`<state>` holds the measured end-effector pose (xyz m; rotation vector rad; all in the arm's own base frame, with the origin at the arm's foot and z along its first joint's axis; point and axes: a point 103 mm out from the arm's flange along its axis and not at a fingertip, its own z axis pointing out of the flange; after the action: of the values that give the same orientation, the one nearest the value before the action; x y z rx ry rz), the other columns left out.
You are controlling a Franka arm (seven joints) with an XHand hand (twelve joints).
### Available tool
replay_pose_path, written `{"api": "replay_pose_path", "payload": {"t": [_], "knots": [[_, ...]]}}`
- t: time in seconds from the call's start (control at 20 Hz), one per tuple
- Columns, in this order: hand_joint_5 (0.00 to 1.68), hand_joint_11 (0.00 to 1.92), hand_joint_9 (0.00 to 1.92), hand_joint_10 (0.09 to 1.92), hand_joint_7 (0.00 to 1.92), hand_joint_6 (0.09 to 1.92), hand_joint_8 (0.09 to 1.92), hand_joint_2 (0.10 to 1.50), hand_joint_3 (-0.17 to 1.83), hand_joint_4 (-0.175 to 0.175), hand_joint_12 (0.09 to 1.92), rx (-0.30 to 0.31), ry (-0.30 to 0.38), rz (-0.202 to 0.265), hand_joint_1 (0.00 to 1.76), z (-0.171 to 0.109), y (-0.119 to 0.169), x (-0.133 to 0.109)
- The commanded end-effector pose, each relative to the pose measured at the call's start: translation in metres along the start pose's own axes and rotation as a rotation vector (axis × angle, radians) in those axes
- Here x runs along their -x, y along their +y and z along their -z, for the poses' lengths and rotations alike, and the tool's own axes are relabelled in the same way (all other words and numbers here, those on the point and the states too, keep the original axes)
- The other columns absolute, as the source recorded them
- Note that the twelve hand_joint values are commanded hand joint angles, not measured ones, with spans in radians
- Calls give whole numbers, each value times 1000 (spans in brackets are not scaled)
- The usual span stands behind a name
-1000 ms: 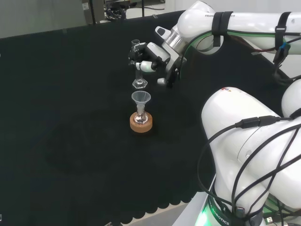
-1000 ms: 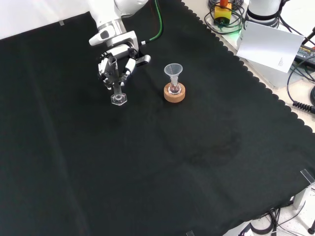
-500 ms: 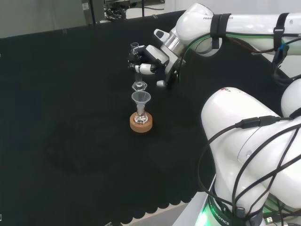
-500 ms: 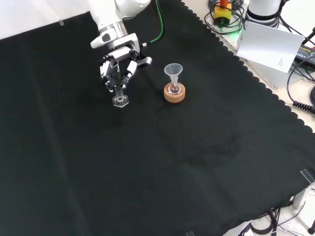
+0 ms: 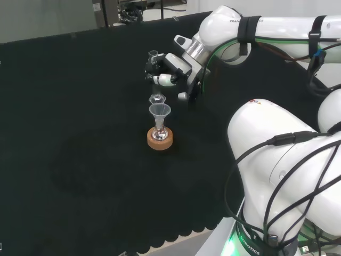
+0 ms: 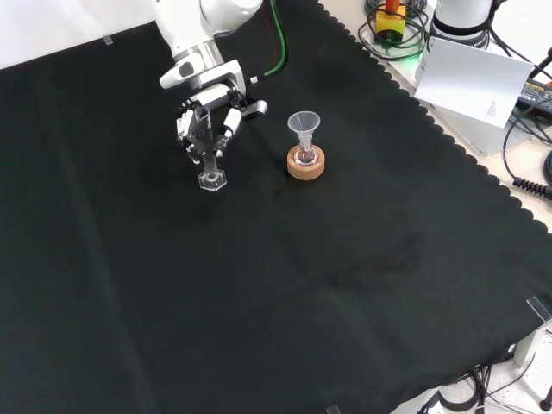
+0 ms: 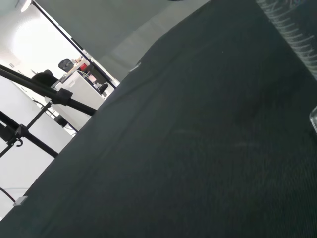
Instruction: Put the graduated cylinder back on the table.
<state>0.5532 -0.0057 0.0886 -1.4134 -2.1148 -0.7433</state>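
The black and white robot hand (image 6: 207, 121) sits in the upper left of the front view, its fingers curled around the stem of the clear graduated cylinder with a hexagonal foot (image 6: 208, 155). The cylinder hangs nearly upright, foot downward, presumably so it can be set flat on the black cloth (image 6: 328, 285). Whether the foot already touches the cloth cannot be told. In the head view the hand (image 5: 166, 71) is at upper centre, with the cylinder (image 5: 155, 80) just above the clear plastic funnel (image 5: 160, 113). The funnel sits in a small flask on a round cork ring stand (image 5: 160, 140), which keeps it steady. Faint graduation marks run along the cylinder wall (image 7: 292, 29) in the wrist view, too blurred to read.
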Motion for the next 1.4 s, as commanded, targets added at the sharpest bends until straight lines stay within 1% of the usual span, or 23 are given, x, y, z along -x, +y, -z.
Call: {"api": "replay_pose_path", "payload": {"t": [0.05, 0.2, 0.45, 0.65, 0.8, 0.85, 0.95, 1.15, 1.25, 1.3, 1.35, 1.4], "knots": [[705, 1011, 1157, 109, 768, 836, 648, 1159, -61, -70, 933, -32, 2, -7, 1155, 2, -4, 0], [676, 910, 1118, 104, 731, 784, 621, 1168, -157, -56, 1012, -60, -2, -12, 1125, 5, -6, 0], [602, 712, 1025, 95, 660, 724, 614, 1122, -175, -49, 1158, -77, -27, -30, 1069, 12, -4, -4], [506, 607, 957, 95, 591, 657, 616, 1087, -175, -55, 1220, -97, -46, -51, 1026, 21, 0, -7], [430, 547, 902, 115, 528, 552, 639, 1057, -175, -63, 1252, -118, -60, -63, 990, 29, 3, -11], [417, 533, 878, 133, 505, 504, 650, 1050, -175, -66, 1260, -116, -69, -61, 981, 33, 3, -12], [416, 513, 815, 220, 459, 415, 670, 1037, -175, -69, 1270, -108, -103, -52, 966, 42, 4, -17], [400, 450, 601, 498, 308, 290, 687, 1008, -175, -72, 1300, -89, -173, -59, 923, 67, 5, -29], [388, 395, 499, 595, 232, 241, 688, 994, -175, -72, 1321, -88, -231, -76, 901, 84, 6, -35], [373, 354, 436, 628, 172, 215, 682, 985, -175, -74, 1334, -75, -228, -88, 885, 93, 5, -38], [359, 316, 384, 658, 125, 187, 681, 978, -175, -76, 1347, -62, -245, -95, 870, 100, 4, -42], [345, 288, 348, 678, 95, 166, 681, 973, -175, -78, 1354, -65, -276, -97, 858, 108, 2, -46]]}}
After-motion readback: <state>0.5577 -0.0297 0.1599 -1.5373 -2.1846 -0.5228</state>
